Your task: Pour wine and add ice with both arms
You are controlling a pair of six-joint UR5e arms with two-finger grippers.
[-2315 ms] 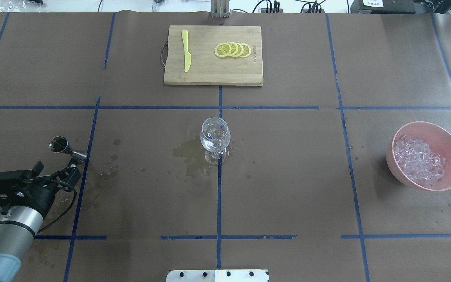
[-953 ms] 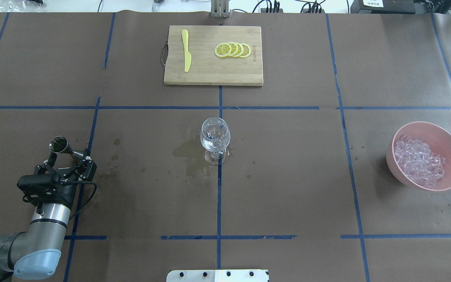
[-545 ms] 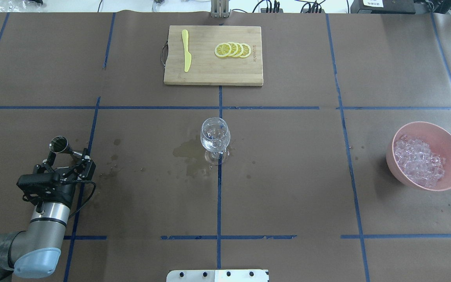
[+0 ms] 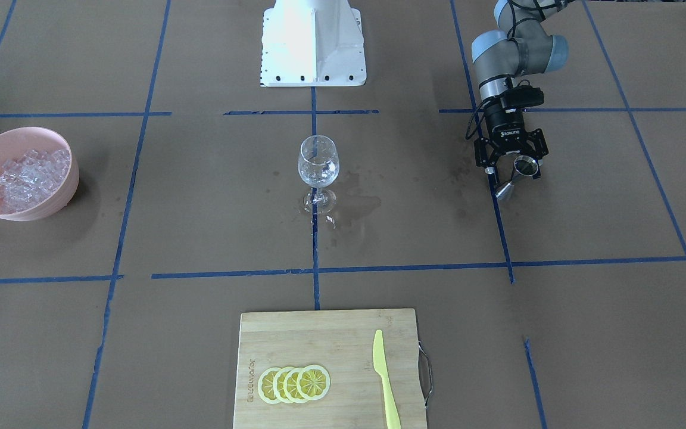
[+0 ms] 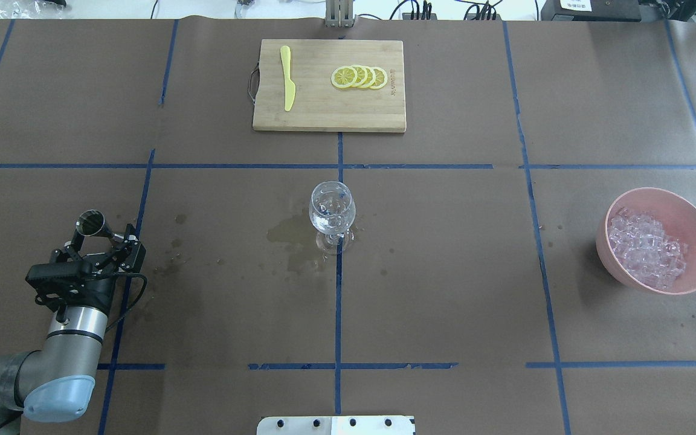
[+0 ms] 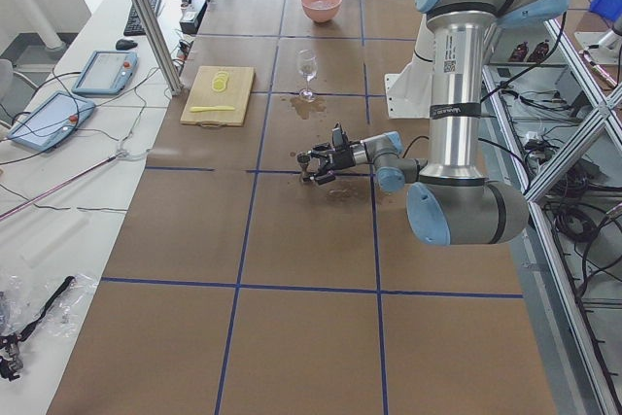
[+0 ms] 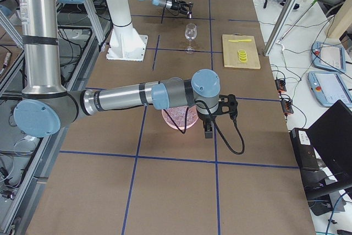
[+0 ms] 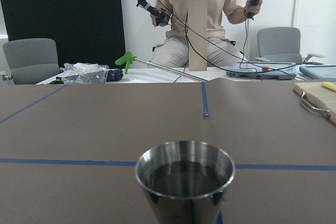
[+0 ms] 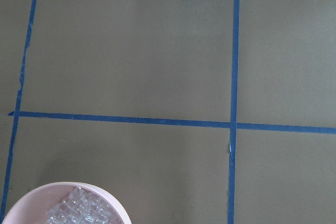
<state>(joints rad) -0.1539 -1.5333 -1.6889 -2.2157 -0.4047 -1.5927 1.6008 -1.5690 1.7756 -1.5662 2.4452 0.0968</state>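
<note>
A steel jigger (image 5: 89,223) stands on the brown paper at the left. The left wrist view shows its dark inside. My left gripper (image 5: 104,237) is open, with one finger on each side of the jigger, and it also shows in the front view (image 4: 513,167). A clear wine glass (image 5: 331,208) stands at the table's middle. Ice (image 5: 647,248) fills a pink bowl (image 5: 695,219) at the right. My right arm hangs to the right of that bowl (image 7: 175,122). The right gripper (image 7: 208,130) shows only in the right side view, so I cannot tell whether it is open or shut.
A bamboo cutting board (image 5: 324,115) at the far middle carries a yellow knife (image 5: 288,78) and lemon slices (image 5: 360,77). Wet stains (image 5: 290,232) lie on the paper left of the glass. The robot's white base block (image 4: 313,44) sits at the near edge.
My left arm swung round behind the jigger, and the open gripper moved forward until its fingers flank the jigger. The glass, bowl and board have not moved.
</note>
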